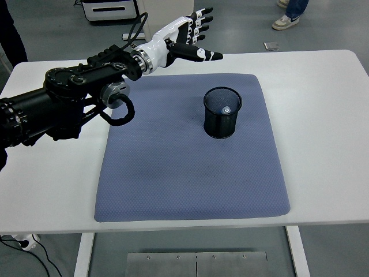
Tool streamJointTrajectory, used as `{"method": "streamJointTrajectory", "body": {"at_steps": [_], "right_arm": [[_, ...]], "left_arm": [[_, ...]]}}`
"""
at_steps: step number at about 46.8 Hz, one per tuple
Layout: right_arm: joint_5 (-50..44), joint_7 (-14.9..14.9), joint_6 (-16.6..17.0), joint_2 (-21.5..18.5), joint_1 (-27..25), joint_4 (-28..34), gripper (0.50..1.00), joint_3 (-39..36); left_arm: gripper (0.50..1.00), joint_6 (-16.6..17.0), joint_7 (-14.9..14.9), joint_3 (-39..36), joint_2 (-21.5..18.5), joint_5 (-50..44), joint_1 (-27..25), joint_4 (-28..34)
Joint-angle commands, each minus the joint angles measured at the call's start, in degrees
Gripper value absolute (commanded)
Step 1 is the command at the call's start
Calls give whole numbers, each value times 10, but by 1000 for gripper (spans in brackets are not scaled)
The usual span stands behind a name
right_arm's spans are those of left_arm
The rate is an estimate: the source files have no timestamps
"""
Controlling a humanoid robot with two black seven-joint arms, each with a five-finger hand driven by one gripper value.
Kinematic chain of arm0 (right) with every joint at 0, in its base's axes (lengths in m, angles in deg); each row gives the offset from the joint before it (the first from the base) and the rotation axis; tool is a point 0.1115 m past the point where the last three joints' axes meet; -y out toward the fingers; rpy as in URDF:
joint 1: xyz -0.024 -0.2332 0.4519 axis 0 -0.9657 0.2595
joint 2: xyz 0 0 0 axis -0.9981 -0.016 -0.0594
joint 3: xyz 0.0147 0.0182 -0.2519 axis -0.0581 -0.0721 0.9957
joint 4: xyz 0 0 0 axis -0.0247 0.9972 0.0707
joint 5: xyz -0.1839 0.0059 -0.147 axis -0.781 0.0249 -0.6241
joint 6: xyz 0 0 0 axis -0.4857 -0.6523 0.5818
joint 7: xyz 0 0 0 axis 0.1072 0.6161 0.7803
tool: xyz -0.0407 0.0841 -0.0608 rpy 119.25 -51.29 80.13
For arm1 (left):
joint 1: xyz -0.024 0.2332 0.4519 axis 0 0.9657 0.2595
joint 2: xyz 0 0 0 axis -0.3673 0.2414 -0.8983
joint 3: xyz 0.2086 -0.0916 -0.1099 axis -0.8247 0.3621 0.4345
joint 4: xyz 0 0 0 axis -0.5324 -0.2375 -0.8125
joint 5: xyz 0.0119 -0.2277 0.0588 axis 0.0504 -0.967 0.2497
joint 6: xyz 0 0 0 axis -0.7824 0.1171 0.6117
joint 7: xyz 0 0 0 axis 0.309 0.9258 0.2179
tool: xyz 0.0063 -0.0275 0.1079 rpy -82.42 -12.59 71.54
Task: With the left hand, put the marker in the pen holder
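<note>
Robotics lab: white table (323, 115) with blue mat (190, 173), bare grey floor (242, 23), equipment cart (109, 8) beyond the far edge.
</note>
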Motion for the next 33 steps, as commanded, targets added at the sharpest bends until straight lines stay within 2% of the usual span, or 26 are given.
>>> {"method": "streamJointTrajectory", "body": {"at_steps": [1,10,13,18,20,25,33], "right_arm": [[0,0,0,0,0,0,1000,0],[0,0,0,0,0,0,1000,0],[1,0,0,0,0,0,1000,0],[0,0,0,0,0,0,1000,0],[0,0,0,0,0,0,1000,0],[0,0,0,0,0,0,1000,0],[0,0,0,0,0,0,1000,0]], "left_arm": [[1000,-1,1,0,-25,1,3,0],[1000,2,-3,25,-46,-8,54,-2],[1000,1,-21,59,-53,-10,89,-2],[1000,-4,-73,148,-70,-10,154,-1],[1000,-9,-82,189,-73,-8,180,-1],[1000,-25,-76,264,-86,-7,216,-1],[1000,-29,-66,308,-87,-11,250,-1]]}}
